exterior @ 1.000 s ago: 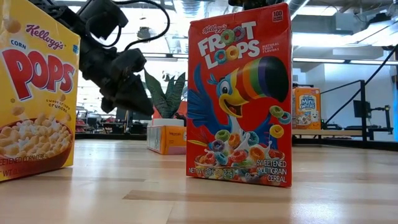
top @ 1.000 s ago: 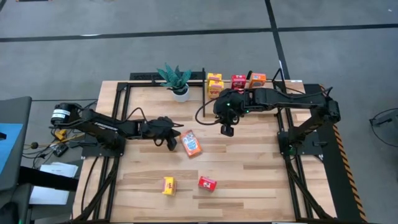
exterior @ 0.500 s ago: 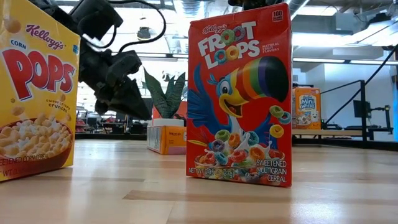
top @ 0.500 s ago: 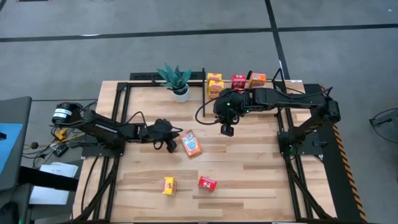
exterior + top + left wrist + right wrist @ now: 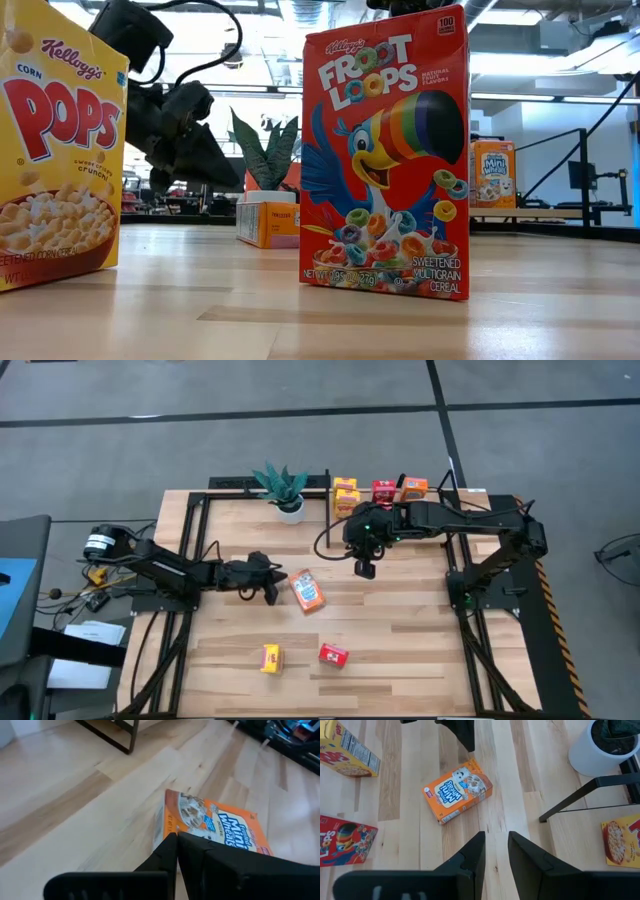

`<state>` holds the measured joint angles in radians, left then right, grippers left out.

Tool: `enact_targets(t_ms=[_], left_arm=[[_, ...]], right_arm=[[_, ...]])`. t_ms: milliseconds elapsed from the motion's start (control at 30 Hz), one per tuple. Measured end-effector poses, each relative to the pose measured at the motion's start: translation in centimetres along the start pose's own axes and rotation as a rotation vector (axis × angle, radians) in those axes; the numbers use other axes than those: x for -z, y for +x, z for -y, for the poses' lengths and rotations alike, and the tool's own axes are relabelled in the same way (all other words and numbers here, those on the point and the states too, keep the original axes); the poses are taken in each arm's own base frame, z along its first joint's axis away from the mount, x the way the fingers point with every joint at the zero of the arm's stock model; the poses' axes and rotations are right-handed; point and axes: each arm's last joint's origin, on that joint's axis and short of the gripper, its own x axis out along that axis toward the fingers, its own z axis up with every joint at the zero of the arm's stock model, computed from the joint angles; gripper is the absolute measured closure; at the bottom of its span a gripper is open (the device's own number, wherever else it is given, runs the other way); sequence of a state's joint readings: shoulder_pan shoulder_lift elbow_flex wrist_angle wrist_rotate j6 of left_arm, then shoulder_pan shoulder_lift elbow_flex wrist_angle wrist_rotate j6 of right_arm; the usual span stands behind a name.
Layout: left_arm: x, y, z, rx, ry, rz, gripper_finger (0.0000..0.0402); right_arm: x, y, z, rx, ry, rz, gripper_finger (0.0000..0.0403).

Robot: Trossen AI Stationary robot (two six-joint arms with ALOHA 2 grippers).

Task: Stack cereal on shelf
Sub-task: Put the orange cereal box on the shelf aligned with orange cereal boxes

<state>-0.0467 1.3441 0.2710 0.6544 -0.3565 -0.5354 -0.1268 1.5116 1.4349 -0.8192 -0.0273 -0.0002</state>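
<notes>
Nearest me, a yellow box and a red box stand on the worktop. Mid-worktop the orange Mini-Wheats box lies flat; left pincer just beside it, pressed together. I judge it light, crushable cardboard: grip the long edges. Right pincer hovers, slightly spread. Shelf farthest.

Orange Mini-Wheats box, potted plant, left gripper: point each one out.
Orange Mini-Wheats box (image 5: 457, 791): right wrist view, middle of its printed front, lying flat.
Potted plant (image 5: 283, 486): high view, on its green leaves.
Left gripper (image 5: 272, 587): high view, at its fingertips, beside the box.
</notes>
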Motion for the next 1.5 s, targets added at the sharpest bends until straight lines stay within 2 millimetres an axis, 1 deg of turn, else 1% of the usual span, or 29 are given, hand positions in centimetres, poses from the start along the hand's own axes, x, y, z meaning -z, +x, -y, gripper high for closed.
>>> enact_targets(t_ms=[200,333,500,700,1000,1100,1133,1300,1367,1433,1500], left_arm=[[0.3,0.4,0.0,-0.001,-0.004,0.01,0.0401],[1.0,1.2,0.1,0.043,-0.015,-0.004,0.0401],[1.7,1.8,-0.1,0.031,-0.066,-0.018,0.0401],[2.4,2.3,-0.3,0.012,-0.084,-0.04,0.0401],[4.2,1.7,0.5,-0.041,-0.077,-0.1,0.0402],[5.0,1.4,0.3,-0.072,-0.056,-0.138,0.0401],[4.7,1.5,0.5,-0.064,-0.061,-0.124,0.0401],[4.8,1.5,0.4,-0.075,-0.062,-0.127,0.0401],[4.7,1.5,0.5,-0.065,-0.065,-0.119,0.0401],[4.6,1.5,0.5,-0.056,-0.076,-0.113,0.0401],[4.6,1.5,0.5,-0.044,-0.081,-0.116,0.0401]], right_arm=[[0.0,0.0,0.0,0.0,0.0,0.0,0.0294],[0.0,0.0,0.0,0.0,0.005,0.002,0.0294],[0.0,0.0,0.0,0.0,0.012,0.005,0.0294],[0.0,0.0,0.0,0.0,0.019,0.005,0.0294],[0.0,0.0,0.0,0.0,0.019,0.005,0.0294],[-0.1,0.0,0.0,0.0,0.013,0.007,0.0294],[-0.1,0.1,0.0,0.0,0.006,0.009,0.0294],[-0.5,2.1,0.0,-0.025,0.0,0.0,0.0294],[-0.4,3.5,0.0,-0.04,0.001,-0.033,0.0293],[-0.1,5.2,-0.3,-0.068,-0.001,-0.081,0.0287],[0.1,6.6,-0.7,-0.142,-0.004,-0.119,0.0276]])
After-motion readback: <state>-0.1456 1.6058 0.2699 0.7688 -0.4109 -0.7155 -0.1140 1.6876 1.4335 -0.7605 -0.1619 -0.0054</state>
